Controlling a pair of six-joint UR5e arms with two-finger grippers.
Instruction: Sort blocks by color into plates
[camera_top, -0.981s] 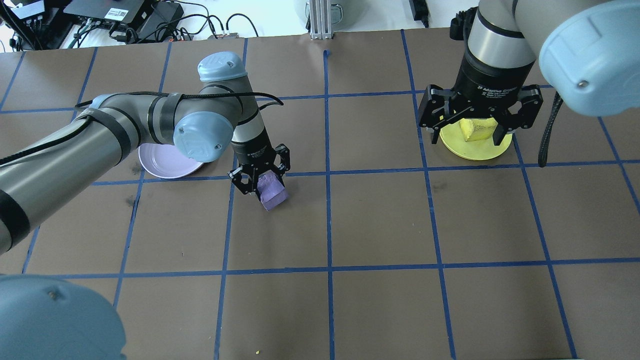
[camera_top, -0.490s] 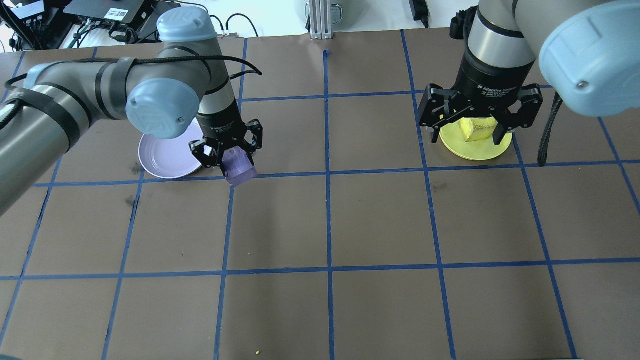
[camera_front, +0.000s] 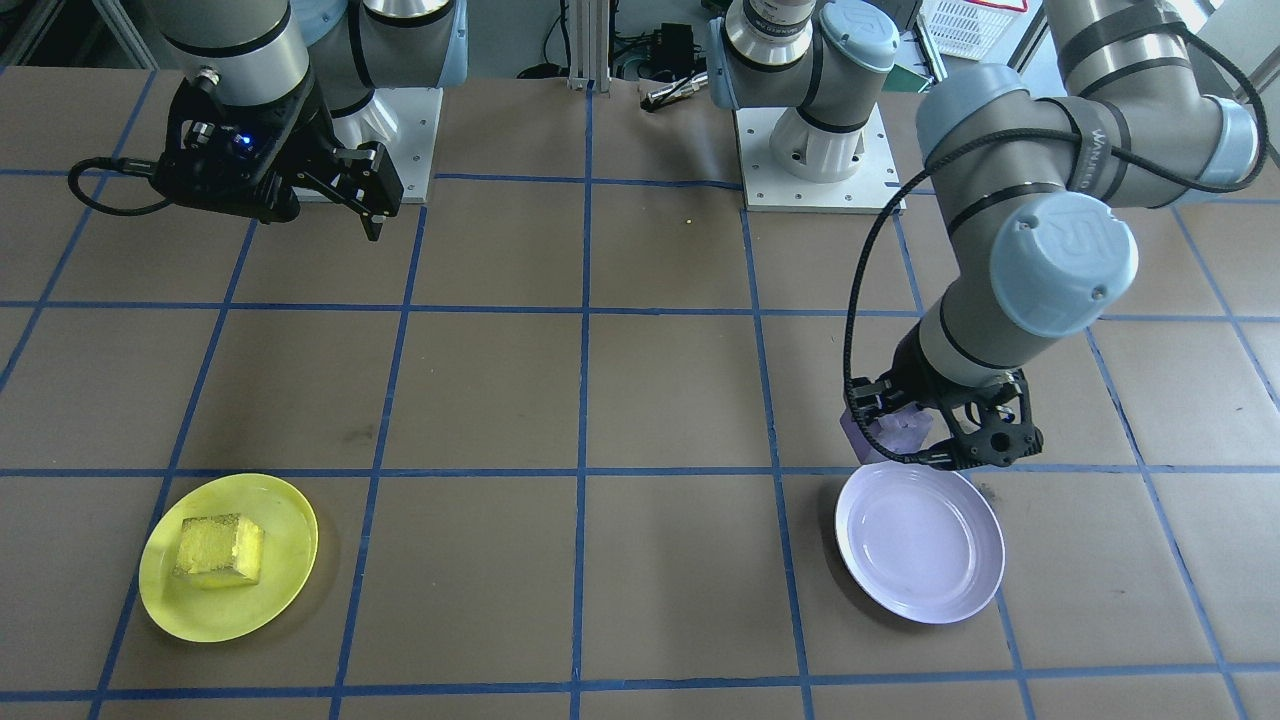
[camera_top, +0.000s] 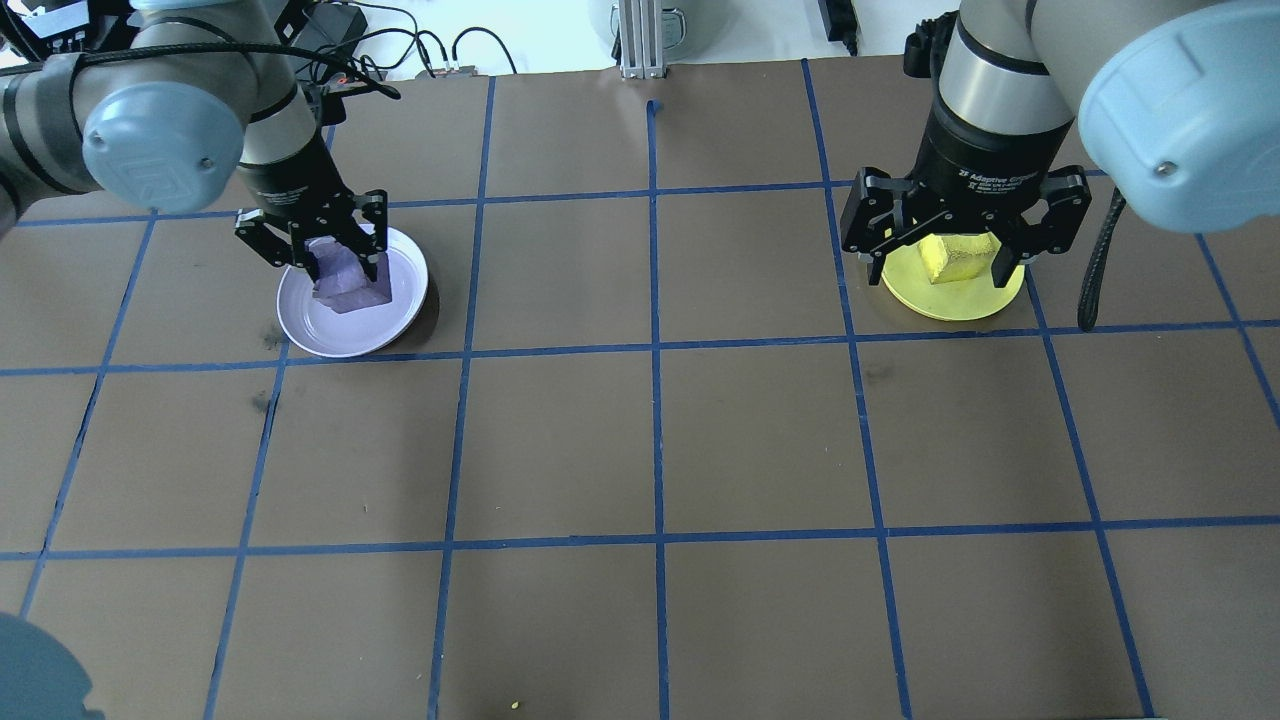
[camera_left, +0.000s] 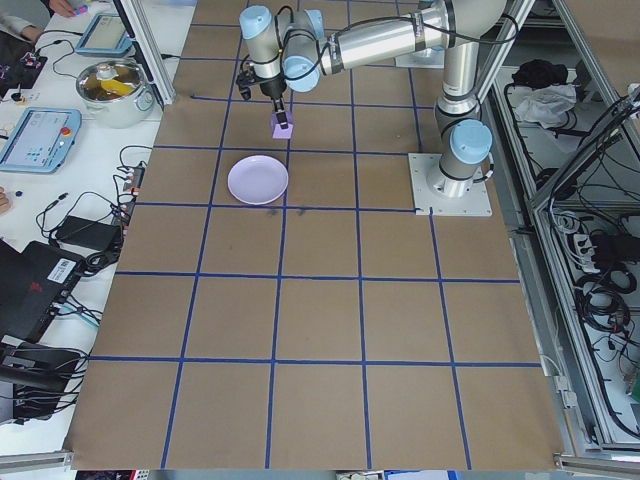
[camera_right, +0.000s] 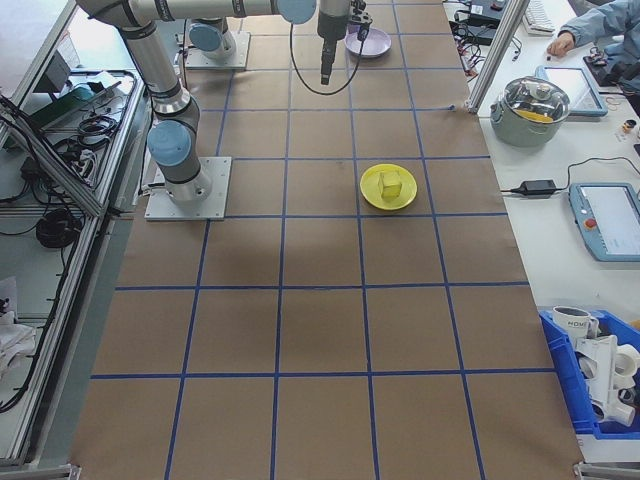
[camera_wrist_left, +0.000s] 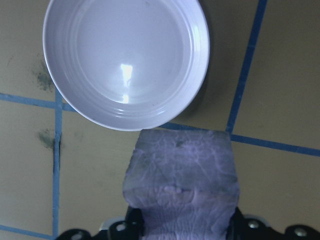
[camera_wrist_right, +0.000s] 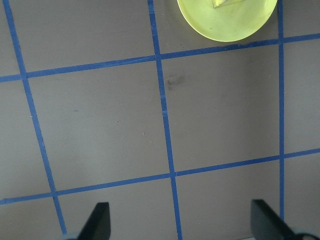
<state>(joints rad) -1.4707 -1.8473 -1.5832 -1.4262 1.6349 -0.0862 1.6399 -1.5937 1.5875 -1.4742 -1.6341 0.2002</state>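
Yellow block (camera_wrist_right: 223, 3) cut by top edge; left hand (camera_wrist_left: 182, 227) mostly hidden.

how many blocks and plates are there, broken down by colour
yellow: 2, the yellow block and the yellow plate
purple: 2, the purple block held in the left gripper and the lavender plate
total: 4

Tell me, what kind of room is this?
Probably a robot lab. Two robot arms are bolted to a table marked with blue tape squares, a left arm and a right arm. Cables, tablets and a person working at a side bench surround it.
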